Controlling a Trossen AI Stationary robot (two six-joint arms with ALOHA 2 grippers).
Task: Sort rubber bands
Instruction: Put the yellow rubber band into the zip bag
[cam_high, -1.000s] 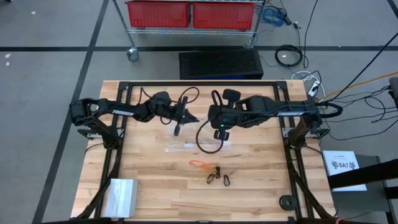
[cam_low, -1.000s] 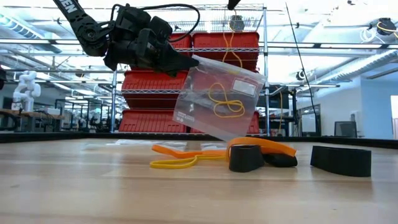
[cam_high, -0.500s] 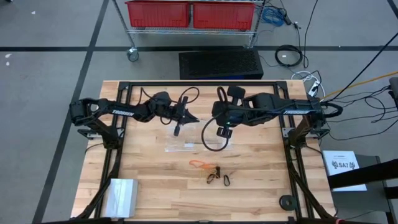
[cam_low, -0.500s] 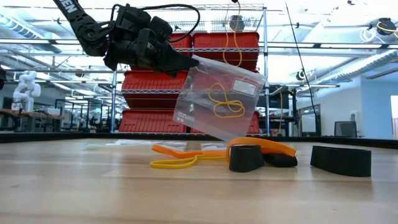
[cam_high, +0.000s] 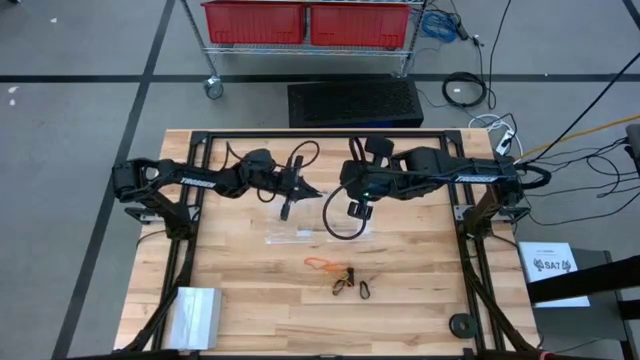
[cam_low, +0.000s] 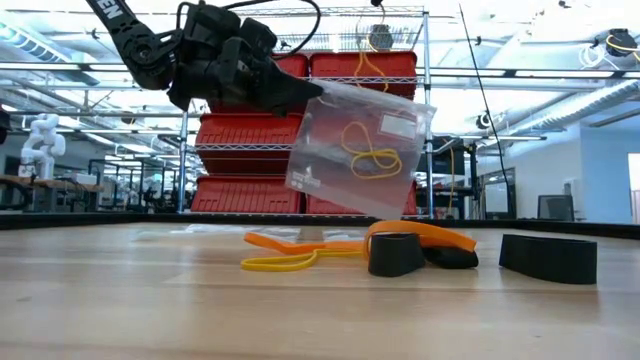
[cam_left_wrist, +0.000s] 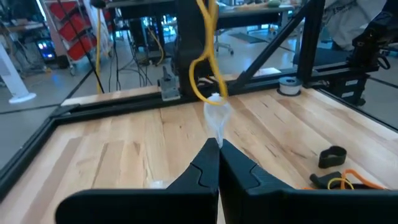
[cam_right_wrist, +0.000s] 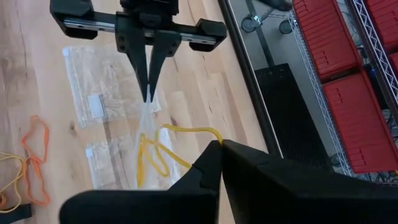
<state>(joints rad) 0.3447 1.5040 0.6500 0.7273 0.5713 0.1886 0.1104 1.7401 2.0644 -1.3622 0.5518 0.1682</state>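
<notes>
the low view and the right wrist view show yellow rubber bands (cam_low: 368, 160) inside the held bag (cam_low: 355, 150).

The wooden desk (cam_high: 250, 300) stood on a grey floor (cam_high: 80, 120) crossed by dark tape lines. Behind it a wire rack on casters (cam_high: 212, 88) carried red bins (cam_high: 255, 20) — two side by side seen from above, stacked in rows seen across the desk. A black mat (cam_high: 355, 103) lay between rack and desk. Loose cables (cam_high: 465, 90) coiled on the floor to one side. Overhead — bright strip lights (cam_low: 560, 95) and exposed ceiling pipes.
</notes>
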